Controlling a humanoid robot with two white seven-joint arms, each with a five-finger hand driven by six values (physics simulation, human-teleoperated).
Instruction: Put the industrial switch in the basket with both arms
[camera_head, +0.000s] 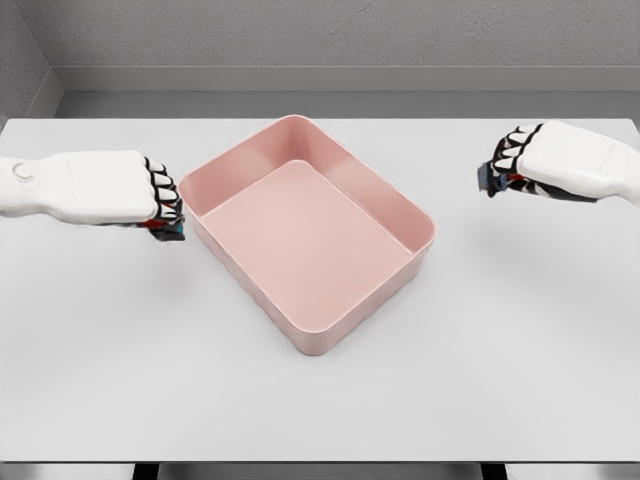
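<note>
The near edge of the white table (320, 420) runs along the bottom of the frame, and its broad front stretch lies bare. Just beyond it, at the centre of the picture, sits the pink basket (412, 262), a shallow rectangular tub turned at an angle so that one corner points toward the lower middle and the opposite corner toward the upper middle; its inside shows only its flat pink floor. At the left of the frame, level with the basket's left corner, the left hand (160, 200) comes in on its white arm, its fingers (170, 212) curled downward and close together near the basket's rim but not touching it, with a small dark blue and red switch seen in them. At the right of the frame, slightly farther back and well apart from the basket, the right hand (510, 165) reaches in, its fingers (500, 170) likewise curled and drawn in, holding a small dark blue switch. An industrial switch can be partly seen in each hand. Behind the table stands a grey wall.
</note>
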